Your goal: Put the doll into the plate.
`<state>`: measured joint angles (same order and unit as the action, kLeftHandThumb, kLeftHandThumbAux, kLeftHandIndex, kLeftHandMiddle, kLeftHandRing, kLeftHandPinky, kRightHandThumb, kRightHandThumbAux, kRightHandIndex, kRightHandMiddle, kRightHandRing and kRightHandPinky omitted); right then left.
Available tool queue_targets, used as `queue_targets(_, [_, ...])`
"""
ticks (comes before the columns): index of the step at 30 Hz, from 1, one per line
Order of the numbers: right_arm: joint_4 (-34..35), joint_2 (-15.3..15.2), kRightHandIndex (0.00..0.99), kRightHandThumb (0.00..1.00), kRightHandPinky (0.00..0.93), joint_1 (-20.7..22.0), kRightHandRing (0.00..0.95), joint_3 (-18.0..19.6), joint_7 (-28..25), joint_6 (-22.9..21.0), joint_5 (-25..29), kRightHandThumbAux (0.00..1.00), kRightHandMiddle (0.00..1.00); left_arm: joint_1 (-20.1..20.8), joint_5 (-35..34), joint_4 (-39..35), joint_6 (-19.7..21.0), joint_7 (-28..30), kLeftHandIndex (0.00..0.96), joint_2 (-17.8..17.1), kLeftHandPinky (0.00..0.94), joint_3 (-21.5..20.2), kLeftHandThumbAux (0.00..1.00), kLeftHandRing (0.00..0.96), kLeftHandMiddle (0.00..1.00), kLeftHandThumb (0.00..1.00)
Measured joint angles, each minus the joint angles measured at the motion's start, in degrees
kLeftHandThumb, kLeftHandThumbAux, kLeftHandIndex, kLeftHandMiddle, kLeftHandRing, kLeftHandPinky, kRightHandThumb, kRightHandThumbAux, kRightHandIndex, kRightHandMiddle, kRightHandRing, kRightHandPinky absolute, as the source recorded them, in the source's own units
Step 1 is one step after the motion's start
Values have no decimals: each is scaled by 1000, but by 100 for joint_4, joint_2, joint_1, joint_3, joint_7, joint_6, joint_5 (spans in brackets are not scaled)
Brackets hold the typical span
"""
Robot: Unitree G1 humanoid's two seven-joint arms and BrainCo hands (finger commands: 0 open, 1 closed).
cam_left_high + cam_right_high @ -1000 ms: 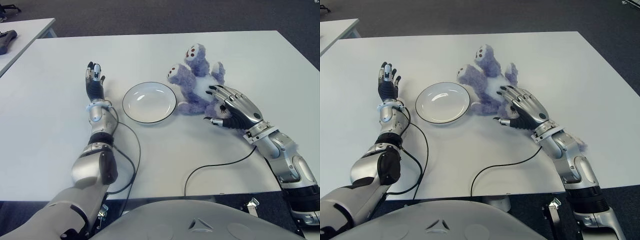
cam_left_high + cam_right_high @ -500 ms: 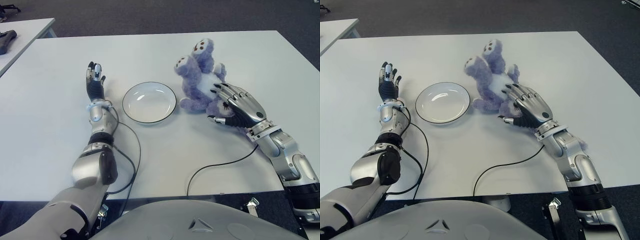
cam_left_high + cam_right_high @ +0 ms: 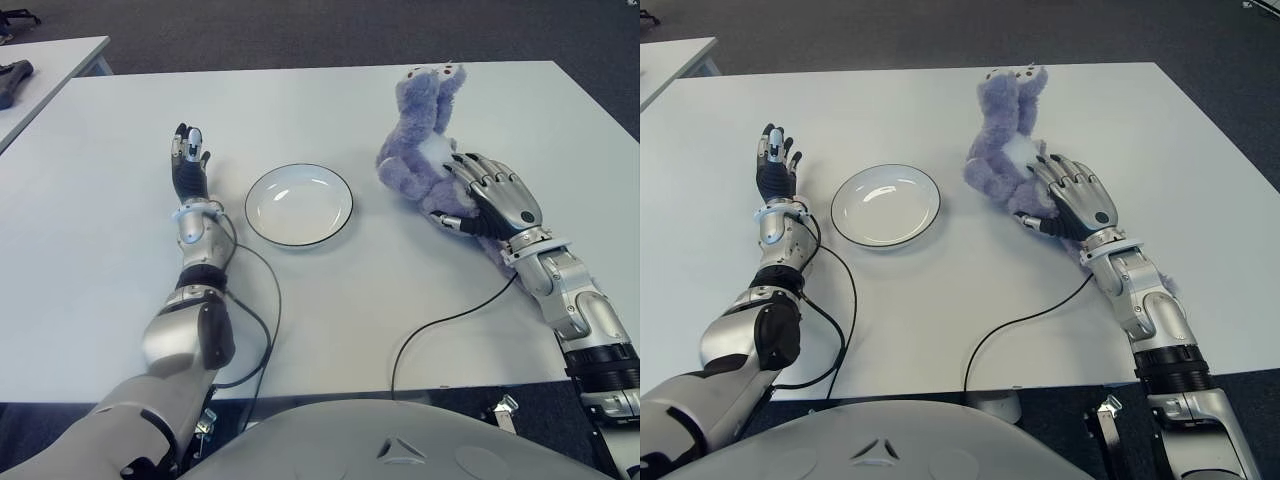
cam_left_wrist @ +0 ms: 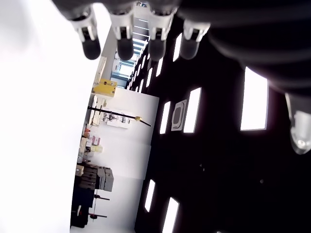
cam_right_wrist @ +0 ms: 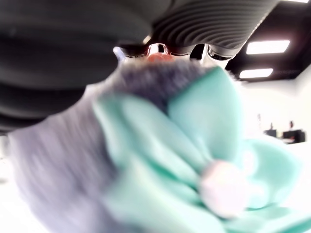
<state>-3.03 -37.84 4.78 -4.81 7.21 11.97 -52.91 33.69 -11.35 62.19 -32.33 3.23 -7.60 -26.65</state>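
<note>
The doll, a purple plush toy (image 3: 420, 140), is tipped up with its feet pointing to the far side of the table. My right hand (image 3: 490, 195) is shut on its upper body, to the right of the plate. The right wrist view fills with purple fur (image 5: 58, 145) and a mint green bow (image 5: 194, 145) pressed against the palm. A white plate (image 3: 299, 204) with a dark rim stands at the middle of the white table (image 3: 330, 300), holding nothing. My left hand (image 3: 188, 165) shows left of the plate, fingers straight and spread, holding nothing.
A black cable (image 3: 440, 325) runs from my right arm across the table toward the near edge. Another cable (image 3: 262, 300) loops beside my left forearm. A second table (image 3: 50, 60) stands at the far left with a dark object (image 3: 14, 78) on it.
My right hand has closed on the doll and swung it upright and to the right, away from the plate's edge. The left hand has not moved.
</note>
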Motion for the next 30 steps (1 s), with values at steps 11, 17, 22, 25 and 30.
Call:
queue_targets(11, [-933,2,7,331,0,510,0,-246,629,-1,-19,310,0,0,-1,11,0,0,0,-16,30,-6,410,9,11,0])
queue_targets(17, [-1284,11,5,332,0,706,0,-364,901,-1,-16,316,0,0,-1,18,0,0,0,-24,36,-6,409,8,9,0])
queue_targets(22, [-1488,12,5,326,0,798,0,-424,1075,0,-9,320,0,0,-2,30,0,0,0,-39,34,-8,407,9,10,0])
queue_targets(25, [-1592,13,5,322,0,857,0,-464,1160,0,3,325,0,0,-2,40,0,0,0,-52,39,-11,408,11,12,0])
queue_targets(30, [-1738,13,14,336,0,925,0,-529,1282,2,26,324,0,0,-2,48,0,0,0,-63,35,-14,407,12,11,0])
